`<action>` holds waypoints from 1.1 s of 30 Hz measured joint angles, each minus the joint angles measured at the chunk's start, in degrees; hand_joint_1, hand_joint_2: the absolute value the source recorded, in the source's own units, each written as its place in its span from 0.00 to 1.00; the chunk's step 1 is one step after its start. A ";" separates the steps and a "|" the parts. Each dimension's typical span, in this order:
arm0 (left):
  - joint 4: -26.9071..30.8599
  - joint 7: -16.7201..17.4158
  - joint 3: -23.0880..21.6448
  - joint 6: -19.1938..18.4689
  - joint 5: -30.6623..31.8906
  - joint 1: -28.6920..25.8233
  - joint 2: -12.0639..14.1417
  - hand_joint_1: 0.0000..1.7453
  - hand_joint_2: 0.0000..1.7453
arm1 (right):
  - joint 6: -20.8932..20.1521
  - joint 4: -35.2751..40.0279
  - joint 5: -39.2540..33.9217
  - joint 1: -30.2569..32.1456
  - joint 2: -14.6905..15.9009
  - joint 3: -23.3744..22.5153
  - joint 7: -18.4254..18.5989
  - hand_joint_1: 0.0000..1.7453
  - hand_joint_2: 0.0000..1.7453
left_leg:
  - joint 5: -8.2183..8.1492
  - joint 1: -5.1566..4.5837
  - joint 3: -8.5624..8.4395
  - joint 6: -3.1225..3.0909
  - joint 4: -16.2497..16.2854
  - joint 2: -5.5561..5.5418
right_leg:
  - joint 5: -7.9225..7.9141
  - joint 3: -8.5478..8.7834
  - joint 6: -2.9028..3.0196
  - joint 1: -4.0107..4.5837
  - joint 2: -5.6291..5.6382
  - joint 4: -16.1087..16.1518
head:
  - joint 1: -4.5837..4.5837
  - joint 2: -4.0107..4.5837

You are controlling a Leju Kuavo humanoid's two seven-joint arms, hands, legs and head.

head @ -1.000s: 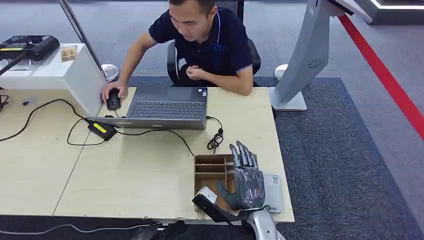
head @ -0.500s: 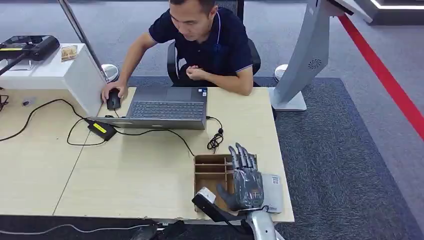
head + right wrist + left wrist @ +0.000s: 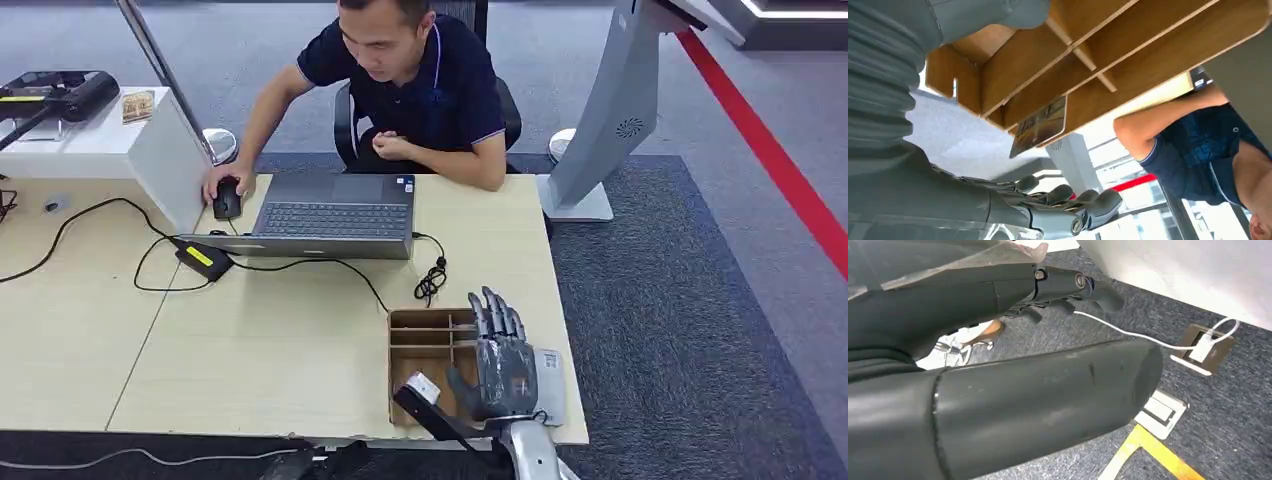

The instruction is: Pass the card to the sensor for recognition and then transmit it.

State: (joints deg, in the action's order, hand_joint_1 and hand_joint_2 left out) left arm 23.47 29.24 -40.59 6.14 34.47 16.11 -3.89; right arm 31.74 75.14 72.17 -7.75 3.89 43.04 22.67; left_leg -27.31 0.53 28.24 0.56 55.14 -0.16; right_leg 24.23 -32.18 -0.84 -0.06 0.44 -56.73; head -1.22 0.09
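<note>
As its empty, open-fingered right hand [image 3: 505, 368] hovers, the printed rectangular card [image 3: 1039, 126] apparently stands edgewise in the slotted wooden organiser [image 3: 425, 345] just beside it.

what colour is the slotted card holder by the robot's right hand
Light brown wood, clearest in the right wrist view: card holder.

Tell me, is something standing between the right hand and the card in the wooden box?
Nothing visible does. The right hand hovers over the wooden box, fingers apart and holding nothing. The card stands in a slot between thin dividers, one edge projecting free toward the hand.
</note>
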 joint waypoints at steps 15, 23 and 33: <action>0.00 -0.02 0.39 -0.02 0.33 -0.05 0.02 0.00 0.00 | -0.04 0.44 1.93 -0.04 1.05 -2.14 0.00 0.00 1.00 | 0.00 0.00 0.00 0.00 0.00 0.00 | 0.00 0.00 0.00 0.00 0.00 0.00 | 0.00 0.00; 0.00 -0.02 0.92 -0.02 0.44 -0.16 0.02 0.00 0.00 | -0.02 0.46 2.54 -0.05 1.16 -2.62 -0.33 0.00 1.00 | 0.00 0.00 0.01 0.00 0.00 0.00 | 0.00 0.00 0.00 0.00 0.00 0.00 | 0.00 0.00; -0.02 -0.02 1.11 -0.02 0.68 -0.19 0.02 0.00 0.00 | 0.02 0.50 2.91 -0.53 1.16 -3.30 -0.57 0.00 1.00 | 0.00 0.00 0.00 0.00 0.00 0.00 | 0.00 0.00 0.00 0.00 0.00 0.00 | 0.02 0.00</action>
State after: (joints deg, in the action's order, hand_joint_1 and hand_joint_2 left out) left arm 23.45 29.22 -39.47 6.12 35.15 15.92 -3.87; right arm 31.76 75.65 75.08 -8.28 5.05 39.74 22.10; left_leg -27.31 0.54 28.25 0.55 55.14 -0.15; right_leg 24.23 -32.18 -0.84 -0.06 0.44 -56.73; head -1.20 0.09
